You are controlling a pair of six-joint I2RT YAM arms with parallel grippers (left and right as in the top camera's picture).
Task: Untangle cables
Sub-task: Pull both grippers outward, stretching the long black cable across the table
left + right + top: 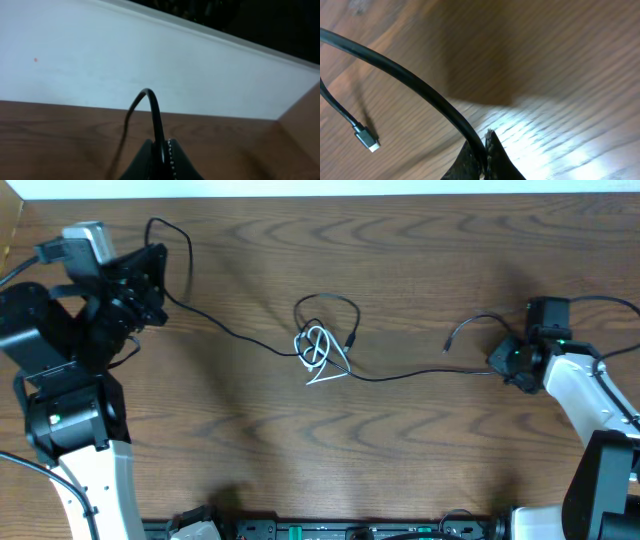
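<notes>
A black cable stretches across the table between both grippers. At the middle it runs through a small tangle with a white cable and a black loop. My left gripper at the far left is shut on the black cable, which arches up out of the closed gripper. My right gripper at the right is shut on the same cable, pinched between the closed gripper. Its plug end lies free on the wood.
The wooden table's back edge meets a white wall close behind the left gripper. A slack cable loop lies at the far left, behind the left arm. The arm bases and black fittings line the front edge.
</notes>
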